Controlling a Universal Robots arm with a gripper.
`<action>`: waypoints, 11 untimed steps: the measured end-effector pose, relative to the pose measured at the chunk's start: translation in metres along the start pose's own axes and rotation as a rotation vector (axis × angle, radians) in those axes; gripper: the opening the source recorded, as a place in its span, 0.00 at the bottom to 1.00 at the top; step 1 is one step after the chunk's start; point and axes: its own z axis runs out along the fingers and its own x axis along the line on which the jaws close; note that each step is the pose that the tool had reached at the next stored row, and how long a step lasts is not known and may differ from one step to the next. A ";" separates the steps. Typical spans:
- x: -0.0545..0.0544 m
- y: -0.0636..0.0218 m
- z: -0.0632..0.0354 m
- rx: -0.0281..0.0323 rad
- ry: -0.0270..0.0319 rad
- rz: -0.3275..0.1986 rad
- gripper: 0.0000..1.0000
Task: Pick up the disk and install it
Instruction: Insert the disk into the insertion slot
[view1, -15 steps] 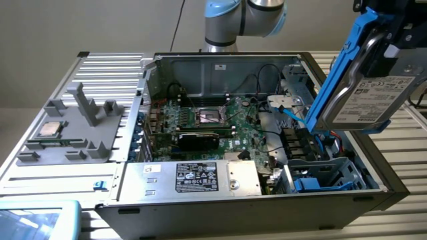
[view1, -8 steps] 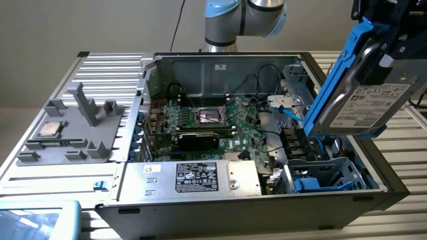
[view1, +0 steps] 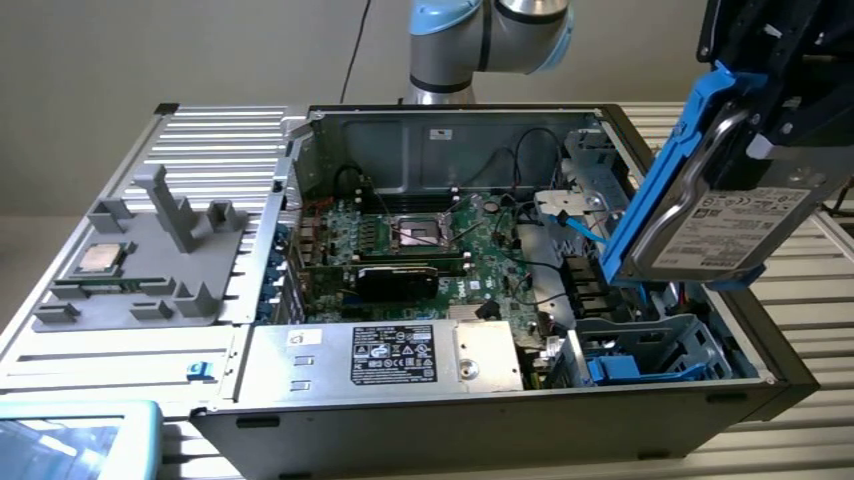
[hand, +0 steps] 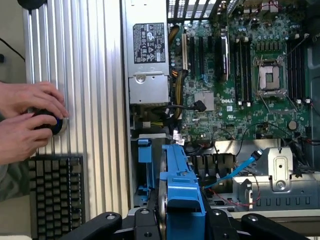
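Note:
The disk (view1: 721, 232), a silver-grey hard drive with a white label and blue carrier rails (view1: 665, 170), hangs tilted on edge above the open computer case (view1: 747, 330), at the exterior view's right. My gripper (view1: 767, 120) is shut on it from above. In the wrist view the disk's blue carrier (hand: 182, 197) sits between my black fingers (hand: 145, 222), over the case's drive area. Below it, in the case's near corner on the exterior view's right, is a drive bay (view1: 641, 352) with blue plastic parts.
The case holds a motherboard (view1: 427, 240), a silver power supply with a black label (view1: 400, 355) and a blue cable (view1: 581, 225). A grey fixture (view1: 147, 270) with a small chip (view1: 100, 258) lies to the exterior view's left. A person's hands (hand: 27, 122) and a keyboard (hand: 55, 195) are beside the case.

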 end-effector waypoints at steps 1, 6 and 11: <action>0.001 0.0000 0.0015 0.0000 -0.0003 0.002 0.37; 0.005 -0.0005 0.0104 -0.0002 -0.0025 0.012 0.37; 0.009 -0.0008 0.0195 -0.0005 -0.0067 0.022 0.37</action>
